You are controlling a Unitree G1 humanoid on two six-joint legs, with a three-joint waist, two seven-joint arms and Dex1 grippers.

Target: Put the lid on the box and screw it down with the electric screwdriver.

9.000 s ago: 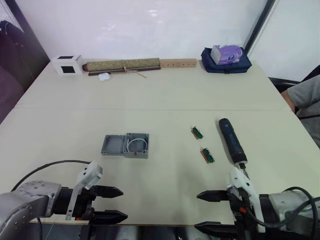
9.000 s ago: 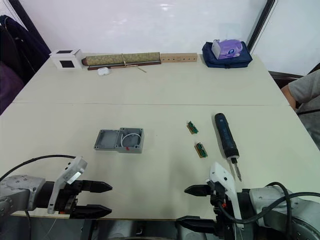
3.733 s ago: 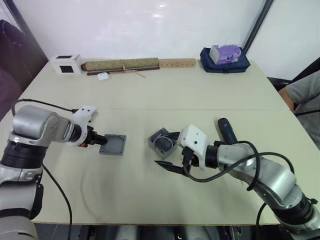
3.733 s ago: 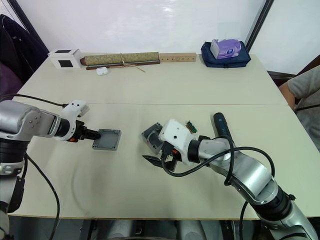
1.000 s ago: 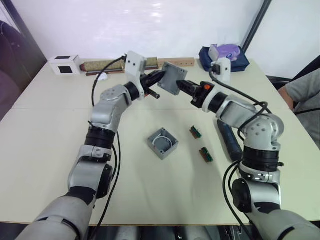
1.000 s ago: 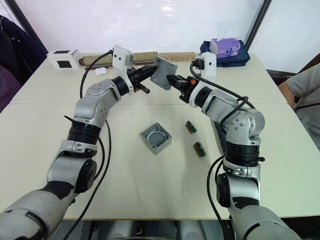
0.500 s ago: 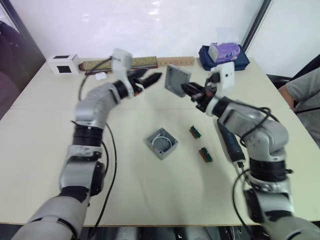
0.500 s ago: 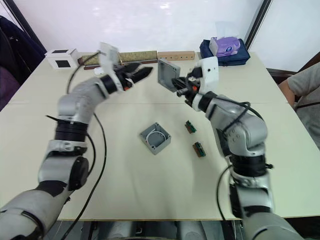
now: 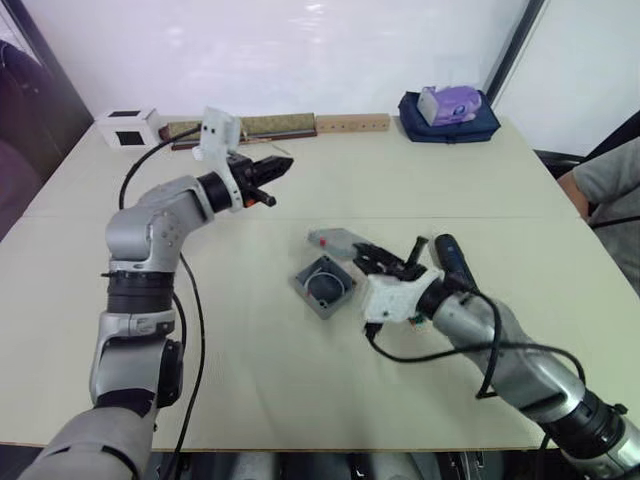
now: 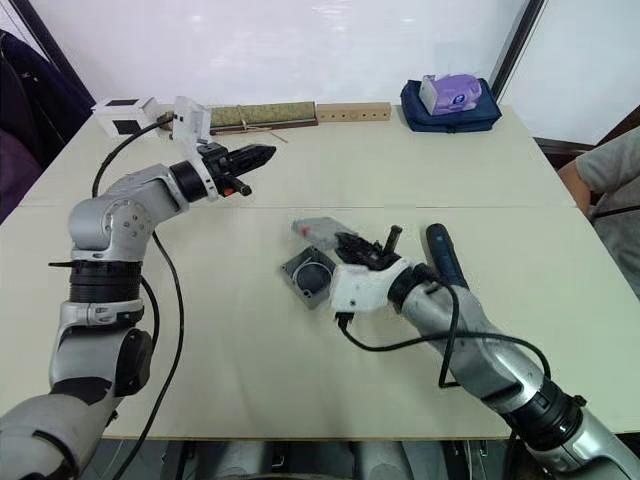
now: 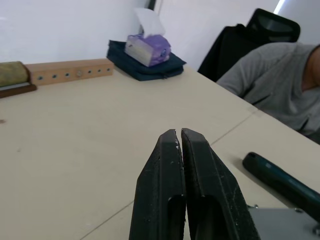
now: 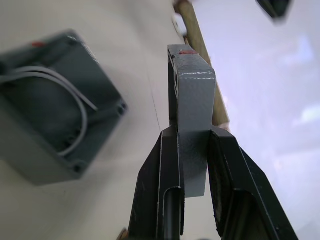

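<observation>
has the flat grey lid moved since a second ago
Yes. The flat square grey plastic lid, clamped in the right pincer, has come down from higher up over the table to just above the open grey box.

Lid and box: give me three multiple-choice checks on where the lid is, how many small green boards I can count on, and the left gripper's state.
1. Where is the lid?
A. Seated flat on the box
B. Clamped in the right gripper, beside and above the open box
C. Lying by the tissue pack

2. What colour is the wire inside the box?
A. White
B. Red
C. Green

3. What state is the left gripper in?
A. Shut on the lid
B. Wide open
C. Shut on nothing

Answers: 1 B, the right gripper pinches the lid's edge while the box sits open on the table. 2 A, a pale loop of wire shows inside; the green boards are hidden, so no count. 3 C, its fingers meet with nothing between.
</observation>
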